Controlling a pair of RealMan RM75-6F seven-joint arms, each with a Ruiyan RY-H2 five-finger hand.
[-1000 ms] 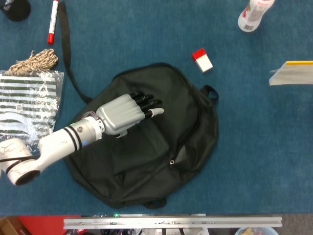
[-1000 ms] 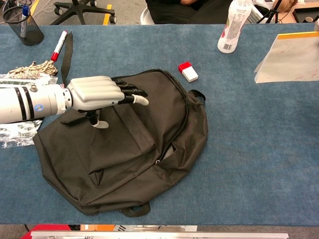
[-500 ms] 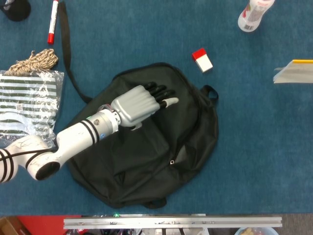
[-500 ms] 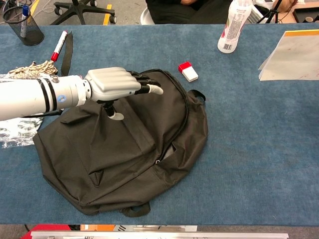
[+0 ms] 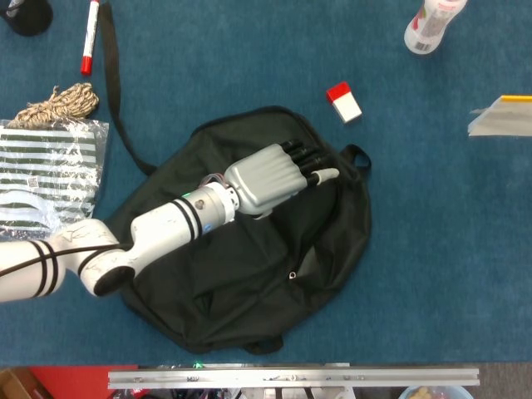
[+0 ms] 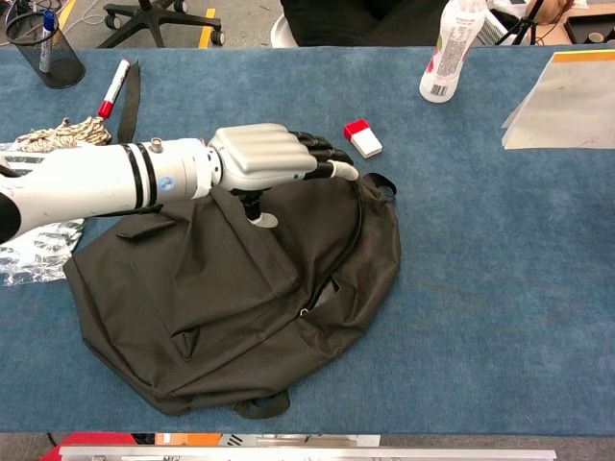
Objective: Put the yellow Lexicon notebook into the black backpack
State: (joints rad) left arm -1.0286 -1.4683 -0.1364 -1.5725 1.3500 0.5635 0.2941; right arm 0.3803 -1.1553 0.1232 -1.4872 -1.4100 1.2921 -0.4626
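The black backpack [image 5: 274, 274] lies flat in the middle of the blue table, its top loop towards the right. My left hand [image 5: 270, 176] hovers over the pack's upper part near the zipper [image 6: 360, 216]. Its fingers are stretched out to the right, its thumb hangs down, and it holds nothing. The yellow Lexicon notebook [image 5: 503, 119] shows at the far right edge as a pale cover with a yellow top strip [image 6: 567, 101], partly cut off by the frame. My right hand is in neither view.
A small red and white box [image 5: 343, 102] sits just beyond the pack's top. A white bottle [image 5: 432, 25] stands at the back right. At the left are a striped plastic bag [image 5: 46, 174], a rope bundle [image 5: 62, 104], a red marker [image 5: 88, 37] and the pack's loose strap [image 5: 112, 83].
My left hand has slid to the right across the backpack, from its middle to its top edge. The notebook has drifted a little further right and towards the frame's edge.
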